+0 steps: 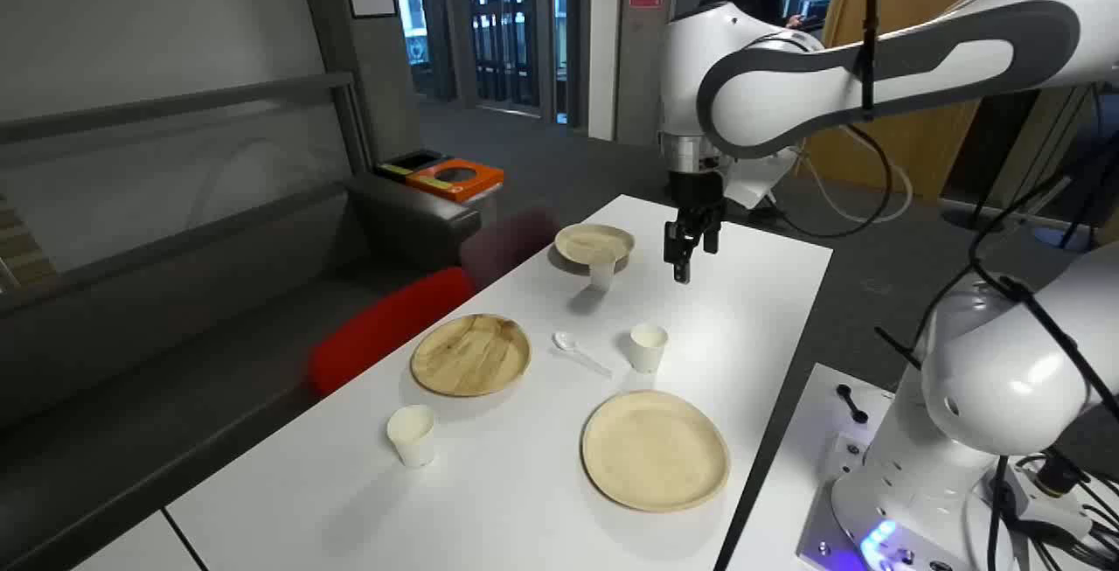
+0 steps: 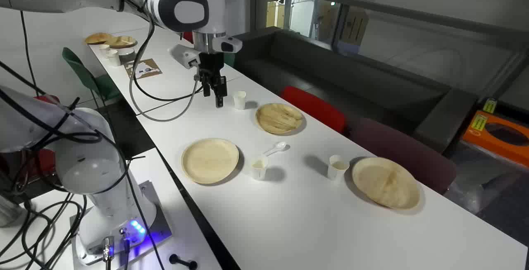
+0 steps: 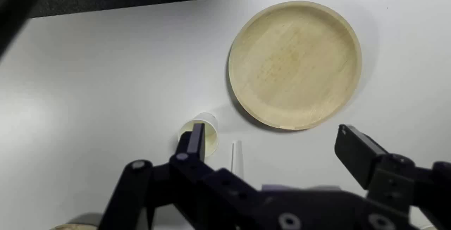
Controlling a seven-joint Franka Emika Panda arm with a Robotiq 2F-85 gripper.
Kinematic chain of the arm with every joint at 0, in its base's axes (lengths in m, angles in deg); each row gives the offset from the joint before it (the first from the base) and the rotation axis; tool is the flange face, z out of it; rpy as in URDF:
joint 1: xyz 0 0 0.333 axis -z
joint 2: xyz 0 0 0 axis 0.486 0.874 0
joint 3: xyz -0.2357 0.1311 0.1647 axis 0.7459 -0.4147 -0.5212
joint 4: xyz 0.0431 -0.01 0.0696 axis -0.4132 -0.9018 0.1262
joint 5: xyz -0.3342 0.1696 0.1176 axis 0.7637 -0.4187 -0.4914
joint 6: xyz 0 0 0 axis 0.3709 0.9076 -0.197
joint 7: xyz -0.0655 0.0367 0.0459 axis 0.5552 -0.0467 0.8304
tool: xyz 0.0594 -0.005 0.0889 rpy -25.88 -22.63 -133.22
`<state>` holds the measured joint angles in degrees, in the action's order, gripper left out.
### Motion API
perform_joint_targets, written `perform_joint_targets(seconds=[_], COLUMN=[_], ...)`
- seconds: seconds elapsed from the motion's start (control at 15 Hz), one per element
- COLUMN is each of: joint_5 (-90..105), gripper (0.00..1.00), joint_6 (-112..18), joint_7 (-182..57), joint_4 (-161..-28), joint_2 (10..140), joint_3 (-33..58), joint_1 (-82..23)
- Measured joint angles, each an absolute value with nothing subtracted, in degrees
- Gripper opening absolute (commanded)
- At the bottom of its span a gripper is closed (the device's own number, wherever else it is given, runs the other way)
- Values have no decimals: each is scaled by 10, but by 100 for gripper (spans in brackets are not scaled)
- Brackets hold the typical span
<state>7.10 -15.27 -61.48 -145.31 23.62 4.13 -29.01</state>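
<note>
"Fingers (image 3: 356, 152) first, please: are they gripping anything?"

"Released. They stand spread wide, hanging in the air over the tabletop (image 1: 516, 510), higher than the pale plate (image 3: 295, 65)."

"What does that plate hold?"

"Its face shows from rim to rim: light, wood-coloured, with a faint darker patch."

"Which container sits closest to it?"

"The near cup (image 1: 649, 352), white and upright, just beside the pale plate. In the wrist view, one of the fingers hides part of its mouth."

"Anything in the near cup?"

"It looks yellowish inside. Whether that is a drink or only the shaded wall, I can't tell."

"And the spoon (image 2: 277, 147)?"

"White, lying near the pale plate, handle end toward it and bowl away."

"Other dishes?"

"A grained plate (image 1: 472, 355), streaked brown, lies apart from the pale plate. So does the lone cup (image 2: 239, 101), upright. On another side of the pale plate, well away from it, a third cup (image 2: 335, 173) and a third plate (image 2: 386, 183) sit just beside each other."

"And beyond those?"

"In an exterior view, well apart from the pale plate, extra plates (image 2: 121, 41) and extra cups (image 2: 113, 59) gather. They show too small for me to tell what they contain."
</note>
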Motion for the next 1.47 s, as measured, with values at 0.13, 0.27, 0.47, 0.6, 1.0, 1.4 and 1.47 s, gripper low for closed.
perform_joint_targets(seconds=[0.13,0.27,0.47,0.6,1.0,1.4,1.47], joint_5=[71,71,71,71,73,109,109], gripper=[100,100,100,100,100,100,100], joint_6=[-153,-155,-190,-224,-324,-406,-407], joint_7=[-615,-615,-614,-611,-589,-552,-552], joint_4=[-1453,-1453,-1450,-1442,-1413,-1370,-1358], joint_2=[236,239,260,288,396,523,545], joint_3=[41,41,41,41,42,53,58], joint_1=[-290,-291,-291,-291,-289,-277,-276])
